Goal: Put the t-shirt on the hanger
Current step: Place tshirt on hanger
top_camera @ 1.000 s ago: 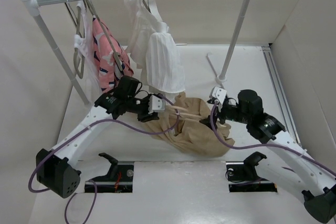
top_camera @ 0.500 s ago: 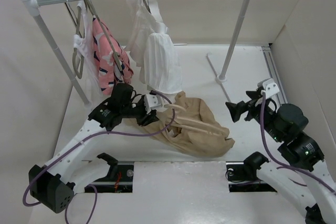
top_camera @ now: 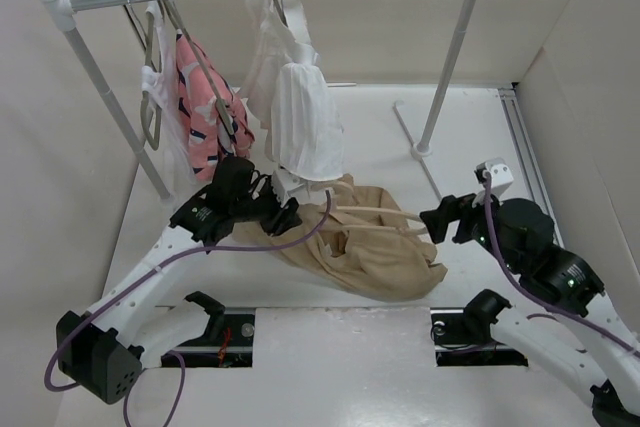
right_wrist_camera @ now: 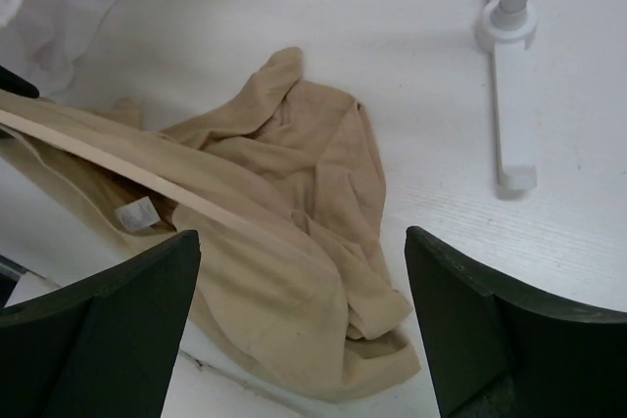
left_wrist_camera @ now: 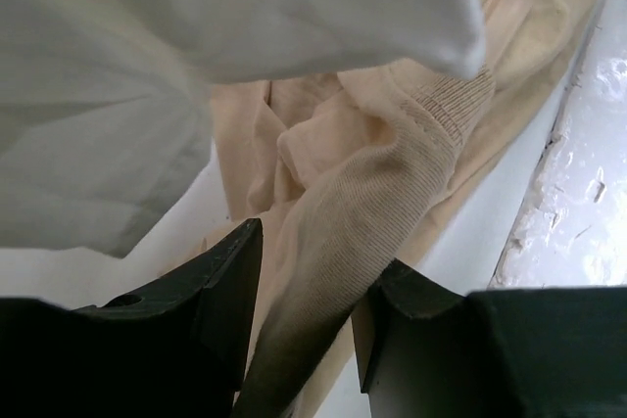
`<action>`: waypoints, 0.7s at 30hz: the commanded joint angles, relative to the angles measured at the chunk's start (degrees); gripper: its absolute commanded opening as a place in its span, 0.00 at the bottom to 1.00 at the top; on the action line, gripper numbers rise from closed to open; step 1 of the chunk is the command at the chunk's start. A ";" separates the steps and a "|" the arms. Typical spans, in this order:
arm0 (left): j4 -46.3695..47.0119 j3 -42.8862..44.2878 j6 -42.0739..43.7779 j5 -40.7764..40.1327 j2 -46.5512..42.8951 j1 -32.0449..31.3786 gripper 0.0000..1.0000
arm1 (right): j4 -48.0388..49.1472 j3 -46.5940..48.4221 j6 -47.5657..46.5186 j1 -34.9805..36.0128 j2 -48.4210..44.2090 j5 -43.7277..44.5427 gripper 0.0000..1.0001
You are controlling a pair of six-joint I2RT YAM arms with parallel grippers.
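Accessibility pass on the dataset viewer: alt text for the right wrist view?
A crumpled plain tan fabric t-shirt lies on the white table, with a slim pale beige-pink hanger arm running across its left part. The right gripper hangs above it, black fingers wide open, holding nothing; a white clothes-rack foot sits at top right.
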 commanded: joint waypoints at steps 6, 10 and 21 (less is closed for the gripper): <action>5.10 0.96 -7.57 -9.80 -1.19 -1.44 0.00 | 2.41 -1.33 10.21 2.35 4.06 5.29 0.84; 8.79 0.96 -12.66 -13.41 -1.19 -1.97 0.00 | 9.43 -5.45 11.63 3.66 3.43 4.52 0.82; 14.42 0.43 -17.95 -13.32 -1.19 -1.97 0.00 | 32.99 -15.38 11.43 23.70 27.66 10.57 0.92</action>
